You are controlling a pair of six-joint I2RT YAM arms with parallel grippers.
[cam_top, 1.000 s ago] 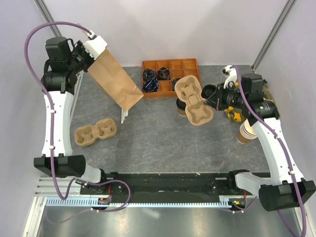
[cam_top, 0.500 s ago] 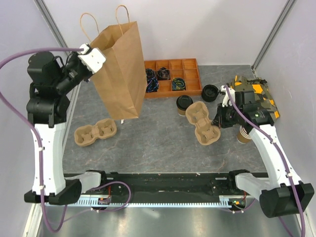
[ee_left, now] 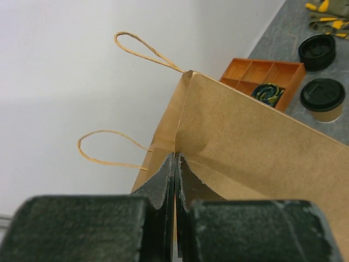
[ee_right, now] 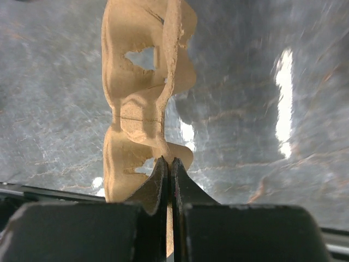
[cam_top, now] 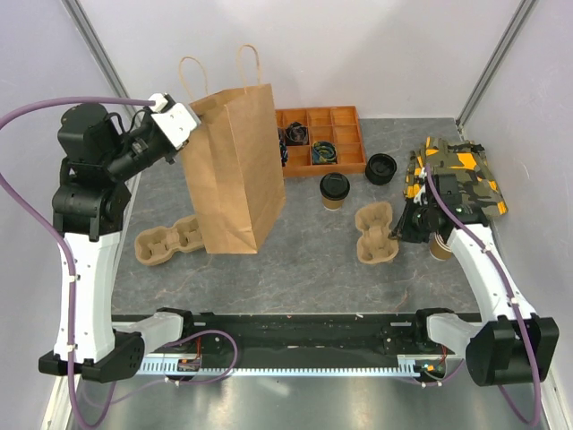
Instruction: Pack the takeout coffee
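Observation:
The takeout coffee (cam_top: pixel 334 190), a tan cup with a black lid, stands upright mid-table in front of the orange tray; it also shows in the left wrist view (ee_left: pixel 323 101). My left gripper (cam_top: pixel 192 115) is shut on the top edge of an upright brown paper bag (cam_top: pixel 235 175), pinching the rim (ee_left: pixel 175 158). My right gripper (cam_top: pixel 405 228) is shut on the edge of a tan pulp cup carrier (cam_top: pixel 376 235), right of the coffee, low at the table. In the right wrist view the jaws (ee_right: pixel 168 161) pinch the carrier's rim (ee_right: pixel 142 98).
An orange compartment tray (cam_top: pixel 345 116) sits at the back. A stack of black lids (cam_top: pixel 382 167) lies right of it. A second pulp carrier (cam_top: pixel 170 240) lies left of the bag. A camouflage object (cam_top: pixel 457 179) and stacked tan cups (cam_top: pixel 439 248) are at the right edge.
The left arm swung the bag upright, then moved it right and up above the table. The right arm lowered the carrier from its tilted, raised pose down toward the table.

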